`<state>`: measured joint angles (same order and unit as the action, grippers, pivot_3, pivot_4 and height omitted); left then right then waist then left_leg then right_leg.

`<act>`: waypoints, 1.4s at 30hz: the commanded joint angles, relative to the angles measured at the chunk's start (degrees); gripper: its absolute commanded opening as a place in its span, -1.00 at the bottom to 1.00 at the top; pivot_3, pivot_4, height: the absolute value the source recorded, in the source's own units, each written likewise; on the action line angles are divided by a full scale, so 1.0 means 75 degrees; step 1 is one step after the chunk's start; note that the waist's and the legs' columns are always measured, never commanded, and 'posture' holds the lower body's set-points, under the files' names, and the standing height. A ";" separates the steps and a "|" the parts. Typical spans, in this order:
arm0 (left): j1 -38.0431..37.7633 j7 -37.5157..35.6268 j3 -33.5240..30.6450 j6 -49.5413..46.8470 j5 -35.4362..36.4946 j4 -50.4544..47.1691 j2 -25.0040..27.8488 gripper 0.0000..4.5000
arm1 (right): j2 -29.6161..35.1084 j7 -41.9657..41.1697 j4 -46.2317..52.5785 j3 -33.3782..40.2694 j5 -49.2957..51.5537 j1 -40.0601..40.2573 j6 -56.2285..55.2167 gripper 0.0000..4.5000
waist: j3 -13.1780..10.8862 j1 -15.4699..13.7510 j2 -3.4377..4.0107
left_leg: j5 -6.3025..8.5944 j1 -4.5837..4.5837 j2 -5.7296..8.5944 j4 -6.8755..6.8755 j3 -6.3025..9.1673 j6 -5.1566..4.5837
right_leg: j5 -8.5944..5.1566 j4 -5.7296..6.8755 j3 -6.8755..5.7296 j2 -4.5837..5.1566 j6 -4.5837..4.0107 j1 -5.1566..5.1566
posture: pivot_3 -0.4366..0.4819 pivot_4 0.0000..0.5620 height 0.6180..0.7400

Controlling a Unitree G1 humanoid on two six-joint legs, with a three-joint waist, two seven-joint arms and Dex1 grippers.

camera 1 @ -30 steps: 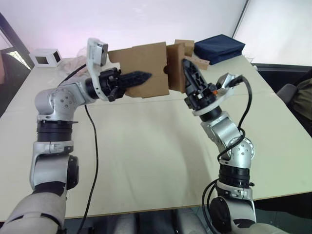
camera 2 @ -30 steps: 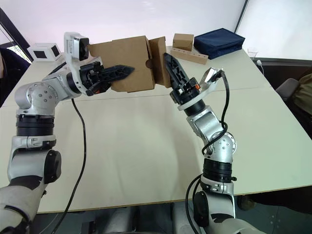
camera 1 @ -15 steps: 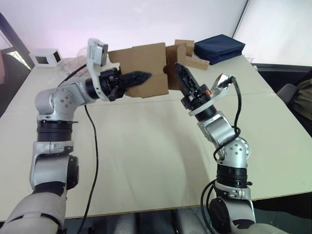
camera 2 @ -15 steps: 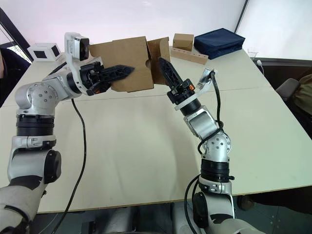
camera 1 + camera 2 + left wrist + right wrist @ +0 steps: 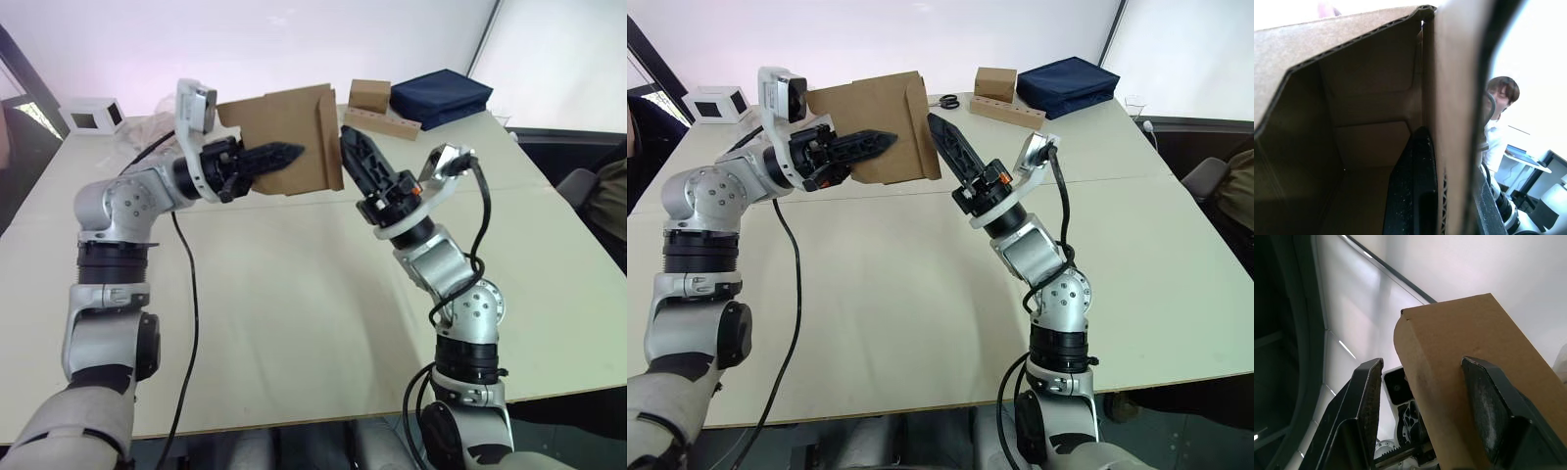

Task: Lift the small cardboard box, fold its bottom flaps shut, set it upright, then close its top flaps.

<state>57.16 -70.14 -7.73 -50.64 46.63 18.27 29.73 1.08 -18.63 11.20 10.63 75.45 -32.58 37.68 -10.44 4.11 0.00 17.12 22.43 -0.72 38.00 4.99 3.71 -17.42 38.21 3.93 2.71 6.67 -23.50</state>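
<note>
The small cardboard box hangs on its side above the far part of the table. My left gripper is shut on its near wall, one finger inside the box and the other outside. An end flap on the box's right lies folded nearly flat against the opening. My right gripper stands against that flap from the right, open. In the right wrist view, a cardboard edge sits between its spread fingers.
At the table's back sit a brown cube on a hole-dotted slab, a navy bag and a white cube. A person shows past the box in the left wrist view. The pale table spreads below both arms.
My right gripper has swung left against the box's right end, and the flap that stuck out there is now folded in. The left arm and box have held still.
</note>
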 commanded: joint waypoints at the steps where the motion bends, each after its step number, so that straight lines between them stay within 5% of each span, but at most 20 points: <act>1: 0.0302 -0.0017 -0.0136 0.0111 0.0014 -0.0083 0.0034 -1.00 | -0.0066 -0.0010 0.0126 -0.0071 -0.0165 -0.0131 -0.0171 0.18 | 0.0000 -0.0001 0.0000 | 0.0000 0.0000 0.0000 0.0000 0.0000 0.0000 | 0.0000 0.0000 0.0000 0.0000 0.0000 0.0000 | -0.05 -0.47 1.00; 19: 0.0228 0.0008 -0.0169 -0.0060 0.0138 -0.0255 0.0070 -1.00 | -0.0178 0.0084 -0.0316 0.0297 -0.0453 -0.0180 -0.0538 0.18 | 0.0000 -0.0003 0.0000 | 0.0000 0.0000 0.0000 0.0000 0.0000 0.0000 | 0.0000 0.0000 0.0000 0.0000 0.0000 0.0000 | -0.05 -0.47 1.00; 42: 0.0306 0.0201 -0.0151 0.0210 -0.0053 0.0028 -0.0142 -1.00 | -0.0369 0.0096 0.0199 -0.0431 -0.1120 -0.0030 -0.0492 0.18 | 0.0000 -0.0003 0.0000 | 0.0000 0.0000 0.0000 0.0000 0.0000 0.0001 | 0.0000 0.0000 0.0000 0.0000 0.0000 -0.0001 | -0.05 -0.47 1.00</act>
<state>57.22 -68.57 -7.73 -50.30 46.17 19.17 28.70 -1.20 -16.51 9.35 9.12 65.40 -32.47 32.81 -10.44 4.09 0.00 17.12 22.43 -0.72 38.00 4.99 3.71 -17.42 38.21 3.93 2.71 6.67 -23.51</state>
